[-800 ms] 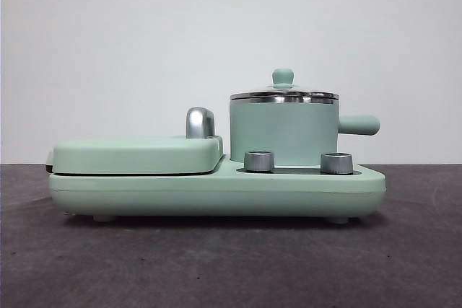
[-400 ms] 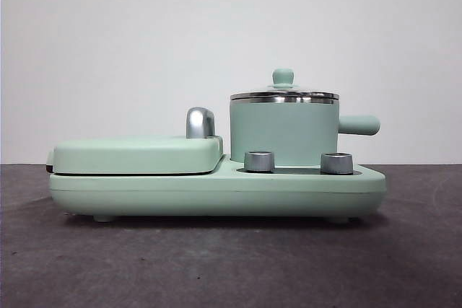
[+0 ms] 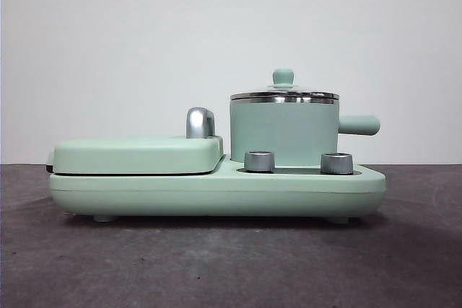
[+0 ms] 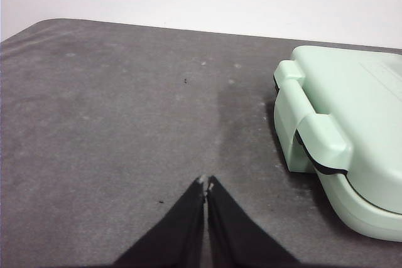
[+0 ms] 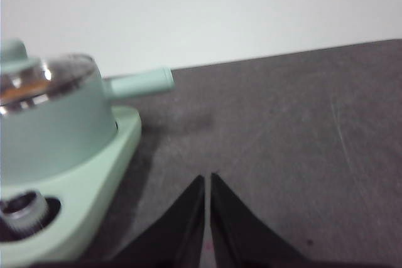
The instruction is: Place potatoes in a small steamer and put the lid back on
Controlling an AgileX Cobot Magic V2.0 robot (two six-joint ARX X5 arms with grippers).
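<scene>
The small steamer (image 3: 283,131) is a mint-green pot standing on the right half of the mint-green cooker base (image 3: 216,191), its stubby handle pointing right. The glass lid (image 3: 284,94) with its green knob rests on the steamer's steel rim. In the right wrist view the steamer (image 5: 50,123) and lid (image 5: 38,80) show beside my right gripper (image 5: 206,179), which is shut over bare table. My left gripper (image 4: 205,182) is shut too, hovering over the table beside the griddle. The potatoes show through the glass lid, inside the steamer. Neither arm appears in the front view.
A flat mint-green griddle (image 3: 137,155) with a chrome handle (image 3: 200,122) fills the cooker's left half; its hinged end (image 4: 314,136) lies near my left gripper. Two steel dials (image 3: 259,161) (image 3: 336,163) sit before the pot. The dark grey table (image 3: 216,265) stretches in front.
</scene>
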